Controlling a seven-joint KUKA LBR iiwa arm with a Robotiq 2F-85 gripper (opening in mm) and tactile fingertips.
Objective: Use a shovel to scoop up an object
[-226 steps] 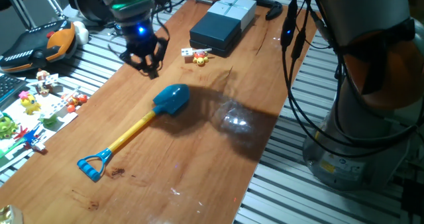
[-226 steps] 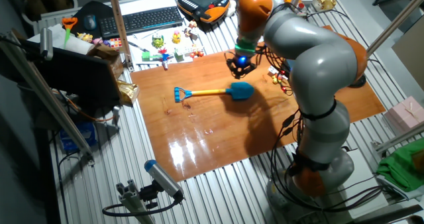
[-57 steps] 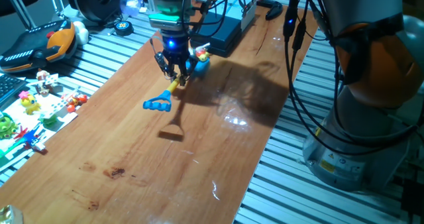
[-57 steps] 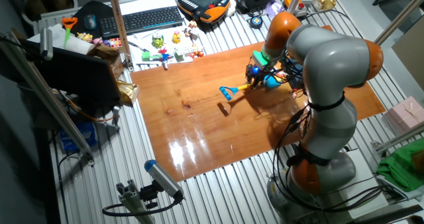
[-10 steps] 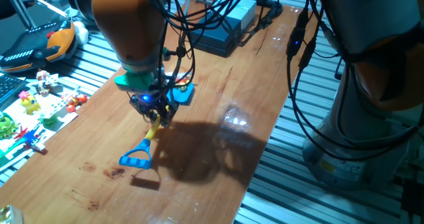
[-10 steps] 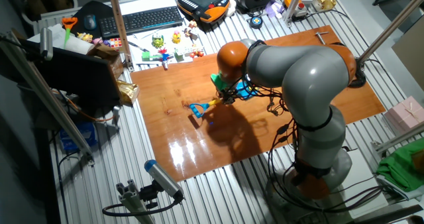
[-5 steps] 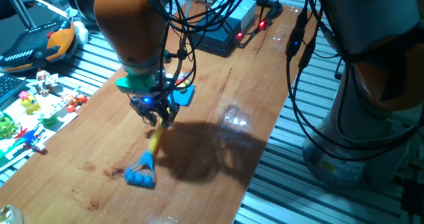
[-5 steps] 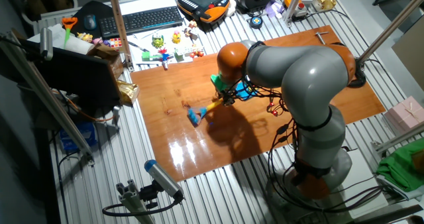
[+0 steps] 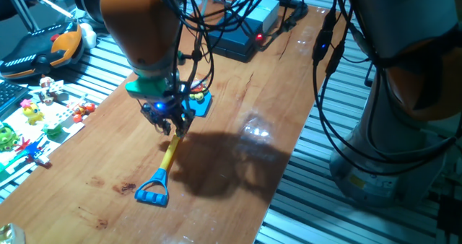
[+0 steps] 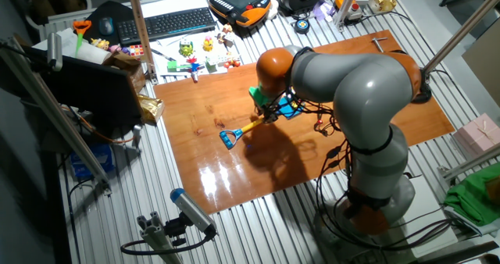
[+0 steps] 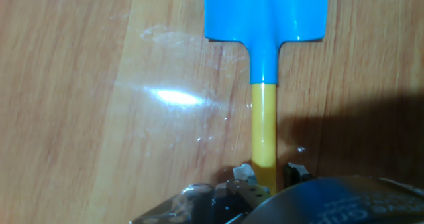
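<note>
Shovel [image 9: 167, 161] long axis runs diagonally in one fixed view: blue loop end at lower left on the wooden table [image 9: 238, 128], blade toward upper right. We see the gripper [image 9: 172, 125] part open around the yellow shaft, just behind the blade [image 11: 265, 12]. We can see that the tiny object sits on the blade.

I see open worktop [image 9: 238, 164] on the near and right side of the tool [image 9: 170, 121], wide enough to pass. The shovel [image 9: 164, 164] lies across the near-left part. On the far side the dark box [image 9: 242, 35] and hanging cables [image 9: 325, 49] block the way. Toys [image 9: 36, 114] crowd the left edge.
</note>
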